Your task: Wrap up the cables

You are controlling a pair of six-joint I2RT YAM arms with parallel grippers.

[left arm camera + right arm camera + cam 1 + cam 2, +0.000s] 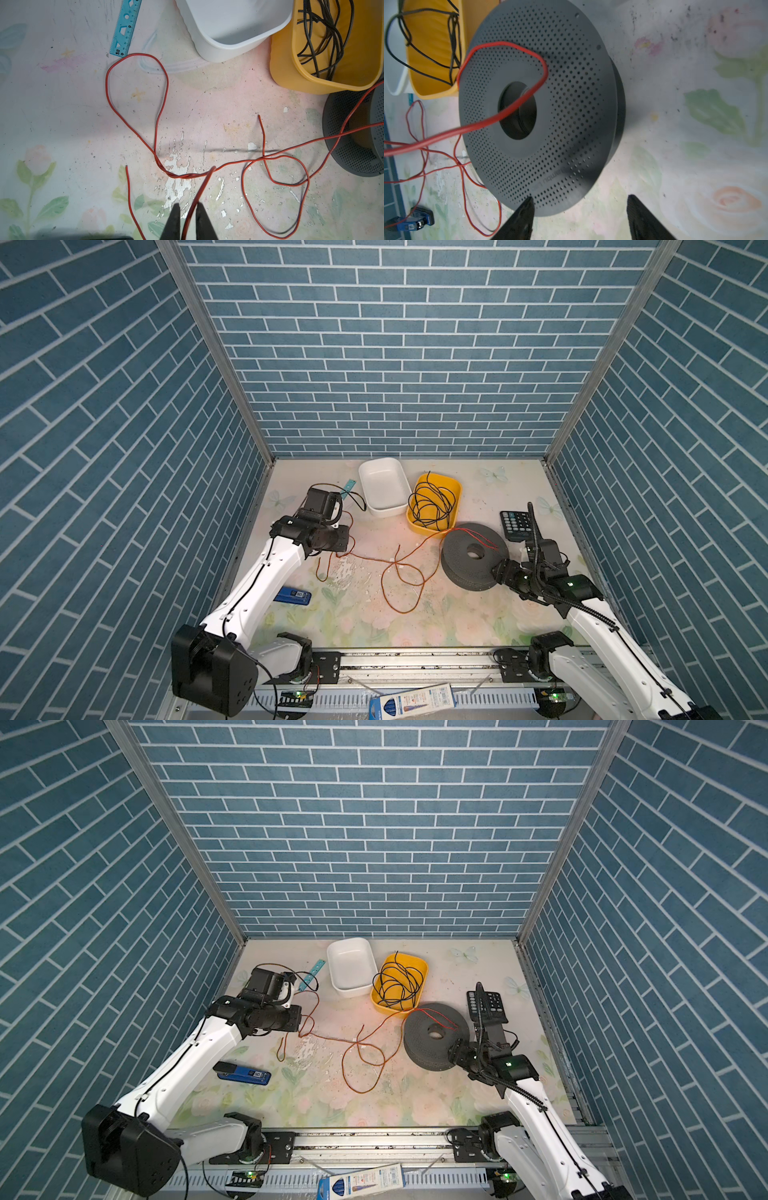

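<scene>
Wire (471, 125) onto the reel (571, 104): grip the rim, then feed slowly

Keep the left jaws as narrow as now, pinched on the wire, with loose loops trailing ahead of them over the tabletop (353, 626) toward the right jaws. Treat the right jaws as empty: wide apart, holding nothing, with the reel's rim reaching in between them. Close them on that rim first, probably, to stop any skidding or tipping. Mind the strand draped over the reel's top face and across its centre hole, just beyond the right jaws. Guide it down over the edge toward the core rather than piling more on top. Draw slack gently with the left jaws, wary of the crossed loops midway between both pairs of jaws, likely to tighten into a knot.
</scene>
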